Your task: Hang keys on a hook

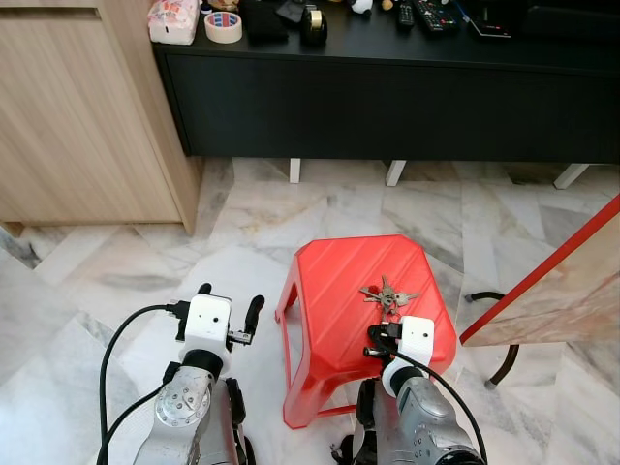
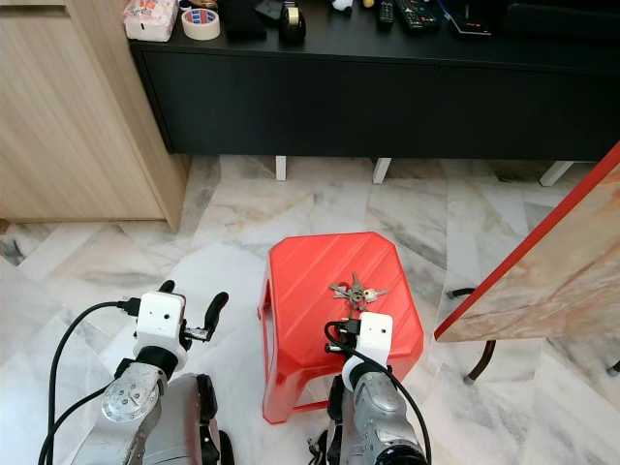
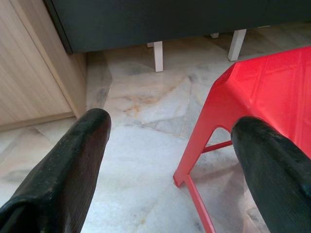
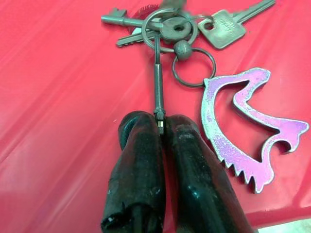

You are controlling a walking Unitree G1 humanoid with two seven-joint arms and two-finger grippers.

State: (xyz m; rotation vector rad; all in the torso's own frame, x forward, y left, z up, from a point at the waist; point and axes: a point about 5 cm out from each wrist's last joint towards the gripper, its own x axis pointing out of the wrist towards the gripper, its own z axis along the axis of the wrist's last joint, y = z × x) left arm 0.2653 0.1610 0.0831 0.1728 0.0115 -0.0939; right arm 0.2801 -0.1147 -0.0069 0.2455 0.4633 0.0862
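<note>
A bunch of keys [image 1: 387, 294] lies on top of a red plastic stool [image 1: 334, 291]. Up close, the keys [image 4: 170, 29] share metal rings with a pink shark-shaped charm [image 4: 248, 126]. My right gripper [image 4: 161, 121] rests low on the stool top, shut on the tip of one long thin key. From the head, this gripper [image 1: 380, 339] sits just on the near side of the bunch. My left gripper [image 1: 230, 298] hovers open above the floor left of the stool, holding nothing; its fingers [image 3: 77, 160] frame the stool's corner.
A long black cabinet [image 1: 387, 97] stands behind, with a tape roll [image 1: 224, 26] and remotes on top. A wooden cupboard [image 1: 87, 116] is at far left. A red-edged board [image 1: 562, 281] leans in from the right, with black curved legs under it.
</note>
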